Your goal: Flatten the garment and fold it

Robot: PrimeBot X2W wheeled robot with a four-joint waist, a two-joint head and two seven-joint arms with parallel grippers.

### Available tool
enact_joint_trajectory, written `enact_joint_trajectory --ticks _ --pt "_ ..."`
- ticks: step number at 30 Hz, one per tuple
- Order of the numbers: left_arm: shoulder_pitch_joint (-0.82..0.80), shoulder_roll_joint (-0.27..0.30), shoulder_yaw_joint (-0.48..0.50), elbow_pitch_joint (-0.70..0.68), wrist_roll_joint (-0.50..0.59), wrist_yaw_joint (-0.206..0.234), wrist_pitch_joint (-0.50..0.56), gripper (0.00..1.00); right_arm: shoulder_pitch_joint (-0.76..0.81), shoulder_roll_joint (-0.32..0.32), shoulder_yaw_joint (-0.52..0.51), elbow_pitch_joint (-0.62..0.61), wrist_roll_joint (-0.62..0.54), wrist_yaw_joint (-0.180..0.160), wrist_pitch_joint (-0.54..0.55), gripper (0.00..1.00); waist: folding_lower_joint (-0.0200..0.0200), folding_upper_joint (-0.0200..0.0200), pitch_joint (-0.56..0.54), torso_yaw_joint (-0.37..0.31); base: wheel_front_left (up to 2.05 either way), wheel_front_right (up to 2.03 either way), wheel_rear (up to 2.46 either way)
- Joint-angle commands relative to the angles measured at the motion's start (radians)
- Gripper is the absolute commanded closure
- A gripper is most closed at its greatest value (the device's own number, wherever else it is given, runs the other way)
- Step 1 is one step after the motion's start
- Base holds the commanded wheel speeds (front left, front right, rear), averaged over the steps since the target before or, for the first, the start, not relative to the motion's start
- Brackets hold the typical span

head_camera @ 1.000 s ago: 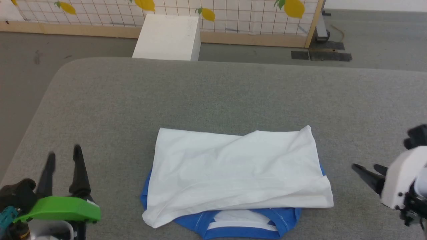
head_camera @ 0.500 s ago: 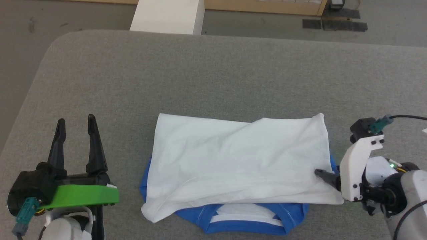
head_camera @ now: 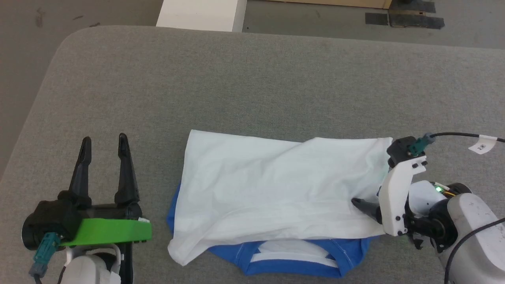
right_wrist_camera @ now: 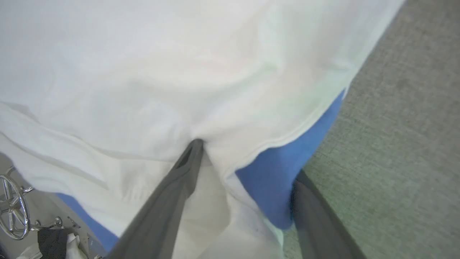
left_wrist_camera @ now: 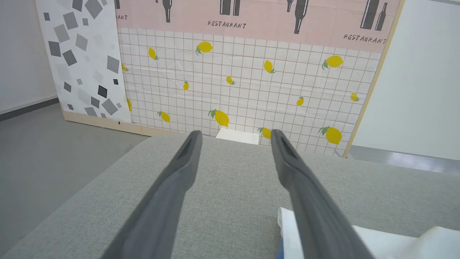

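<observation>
The garment (head_camera: 276, 197) is lying crosswise along the table's (head_camera: 252, 79) near edge. The right gripper (right_wrist_camera: 248, 158) (the nearer arm) is straddling its right end, fingers spread. The left gripper (head_camera: 104, 139) is hanging spread, well apart.

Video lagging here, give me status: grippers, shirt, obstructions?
Left gripper open, clear of the raglan shirt. Right gripper open, jaws straddling its right edge. Shirt partly folded, white over blue. Nothing blocking.

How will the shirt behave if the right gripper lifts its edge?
Likely floppy: the shirt lies in soft folds and wrinkles, so it should drape and layers may unfold. Probably light: thin cloth puckers where a finger of the right gripper presses in. Pushed, it would likely bunch rather than slide on the textured table.
</observation>
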Motion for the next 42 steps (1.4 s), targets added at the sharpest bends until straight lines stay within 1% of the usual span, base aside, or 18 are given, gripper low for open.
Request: enact_joint_trajectory --ticks 1,2,3,4,5,7,8,11,15,18,22,24,28,31,33,37,40,42 --pt "-0.019 -0.009 0.007 0.007 0.017 -0.011 -0.005 0.00 0.029 0.039 0.050 0.041 0.020 0.007 0.008 0.00 0.0000 0.0000 -0.002 0.001 0.00 0.00 0.00" --pt "-0.019 -0.012 0.009 0.011 0.019 -0.015 -0.005 0.00 0.026 0.037 0.058 0.049 0.022 0.007 0.011 0.02 0.0000 0.0000 -0.003 0.002 0.00 0.00 0.00" --pt "-0.020 -0.016 0.012 0.014 0.022 -0.020 -0.005 0.00 0.022 0.033 0.063 0.055 0.024 0.007 0.009 0.66 0.0000 0.0000 -0.004 0.002 0.00 0.00 0.00" --pt "-0.020 -0.019 0.015 0.018 0.024 -0.025 -0.005 0.00 0.018 0.030 0.064 0.060 0.027 0.007 0.003 0.91 0.0000 0.0000 -0.004 0.002 0.00 0.00 0.00" --pt "-0.019 -0.022 0.017 0.021 0.025 -0.028 -0.005 0.00 0.016 0.028 0.063 0.065 0.030 0.007 0.000 1.00 0.0000 0.0000 -0.006 0.002 0.00 0.00 0.00" --pt "-0.018 -0.027 0.023 0.025 0.030 -0.034 -0.005 0.00 0.011 0.022 0.057 0.068 0.038 0.007 -0.010 1.00 0.0000 0.0000 -0.009 0.001 0.00 0.00 0.00" --pt "-0.014 -0.033 0.035 0.027 0.036 -0.042 -0.005 0.00 0.006 0.009 0.037 0.065 0.051 0.007 -0.028 1.00 0.0000 0.0000 -0.017 -0.003 0.00 0.00 0.00" --pt "-0.008 -0.039 0.045 0.024 0.042 -0.048 -0.005 0.00 0.008 -0.010 0.002 0.061 0.064 0.007 -0.039 1.00 0.0000 0.0000 -0.028 -0.009 0.00 0.00 0.00" --pt "0.002 -0.046 0.054 0.024 0.049 -0.055 -0.005 0.00 0.021 -0.053 -0.077 0.063 0.066 0.007 -0.045 1.00 0.0000 0.0000 -0.042 -0.017 0.00 0.00 0.00" --pt "0.007 -0.049 0.061 0.022 0.053 -0.060 -0.005 0.00 0.036 -0.100 -0.154 0.074 0.047 0.007 -0.034 1.00 0.0000 0.0000 -0.046 -0.024 0.00 0.00 0.00" --pt "0.008 -0.053 0.066 0.019 0.057 -0.065 -0.005 0.00 0.040 -0.160 -0.271 0.110 -0.028 0.007 -0.022 1.00 0.0000 0.0000 -0.042 -0.032 0.00 0.00 0.00" --pt "0.007 -0.054 0.065 0.020 0.059 -0.069 -0.005 0.00 0.036 -0.174 -0.326 0.128 -0.082 0.007 -0.020 1.00 0.0000 0.0000 -0.041 -0.035 0.00 0.00 0.00" --pt "0.003 -0.057 0.062 0.028 0.061 -0.074 -0.005 0.00 0.020 -0.163 -0.394 0.138 -0.166 0.007 -0.007 1.00 0.0000 0.0000 -0.042 -0.039 0.00 0.00 0.00" --pt "0.005 -0.059 0.062 0.035 0.061 -0.076 -0.005 0.00 0.014 -0.157 -0.385 0.103 -0.197 0.007 0.016 1.00 0.0000 0.0000 -0.054 -0.042 0.00 0.00 0.00" --pt "0.009 -0.060 0.063 0.040 0.061 -0.078 -0.005 0.00 0.019 -0.169 -0.348 0.052 -0.203 0.007 0.051 1.00 0.0000 0.0000 -0.064 -0.044 0.00 0.00 0.00" --pt "0.022 -0.061 0.065 0.043 0.059 -0.081 -0.005 0.00 0.023 -0.186 -0.274 -0.099 -0.150 0.007 0.157 1.00 0.0000 0.0000 -0.086 -0.053 0.00 0.00 0.00" --pt "0.030 -0.062 0.066 0.045 0.057 -0.083 -0.005 0.00 0.018 -0.179 -0.225 -0.220 -0.081 0.007 0.231 1.00 0.0000 0.0000 -0.098 -0.058 0.00 0.00 0.00" --pt "0.031 -0.063 0.064 0.047 0.055 -0.084 -0.005 0.00 0.010 -0.167 -0.189 -0.280 -0.049 0.007 0.264 1.00 0.0000 0.0000 -0.101 -0.057 0.00 0.00 0.00"
